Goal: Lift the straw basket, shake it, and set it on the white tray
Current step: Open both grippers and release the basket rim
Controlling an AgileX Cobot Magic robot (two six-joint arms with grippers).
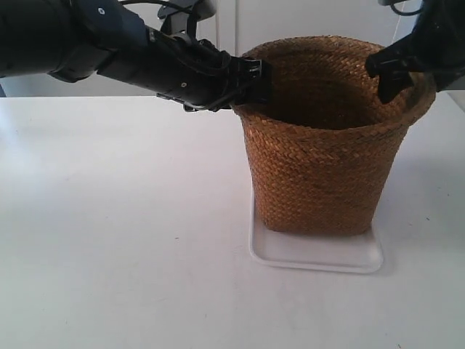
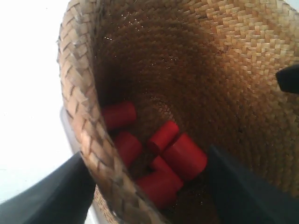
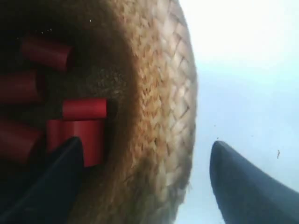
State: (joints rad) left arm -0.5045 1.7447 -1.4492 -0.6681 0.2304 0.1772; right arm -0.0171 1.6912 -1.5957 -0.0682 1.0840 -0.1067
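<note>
Brown braided-straw basket (image 1: 320, 174) rests on shallow white plastic tray (image 1: 320, 258), weight borne there; left gripper (image 2: 145, 154) and right gripper (image 3: 145, 142) straddle rim, jaws apart.

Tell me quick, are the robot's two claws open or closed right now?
Left gripper: open, one finger on each side of the basket rim.
Right gripper: open, also astride the rim.

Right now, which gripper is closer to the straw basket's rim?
Neither clearly. The left gripper and right gripper each straddle the rim of the straw basket, open, one finger inside, one outside.
</note>
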